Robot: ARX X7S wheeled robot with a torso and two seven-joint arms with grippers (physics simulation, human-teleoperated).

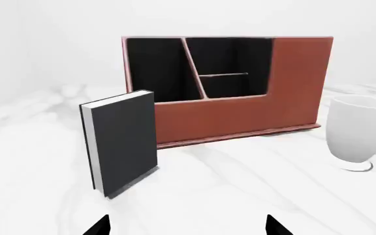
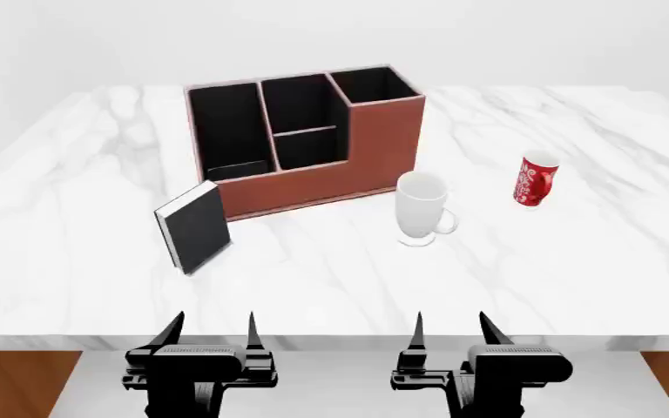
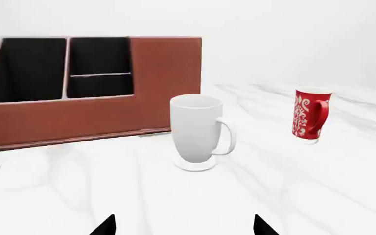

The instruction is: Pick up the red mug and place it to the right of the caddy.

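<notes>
Left tool (image 2: 215,329): hung at the counter's near edge, well short of the caddy, fingers spread apart, holding nothing.
Right tool (image 2: 449,329): level with the left one at the near edge, likewise released and empty.
Counter (image 2: 567,261): white marble, carrying everything.
Black book (image 2: 195,226): stood upright just in front of the caddy's left front corner, white page edges showing; apart from it as far as could be told.
White mug (image 2: 421,207): footed, upright, near the caddy's right front corner, left of the line between the right tool and the red mug.
Caddy (image 2: 311,187): reddish-brown, black-lined compartments of stepped heights, behind the book and white mug.
Red mug (image 2: 533,180): upright, well to the right of the caddy, beyond the white mug, untouched.
Step in hand: judged to be the reach, not yet begun.
Doing it well: the right tool seemed the natural choice; it would do best to swing out past the white mug's far side from the caddy, arrive level with the red mug's body, and close across the slim wall clear of the handle (image 3: 320,117).
Set-down: the bare counter beside the caddy's right wall looked free.
Writing: the red mug bore a white scroll-like pattern; no word could be read. No brand seen elsewhere.
</notes>
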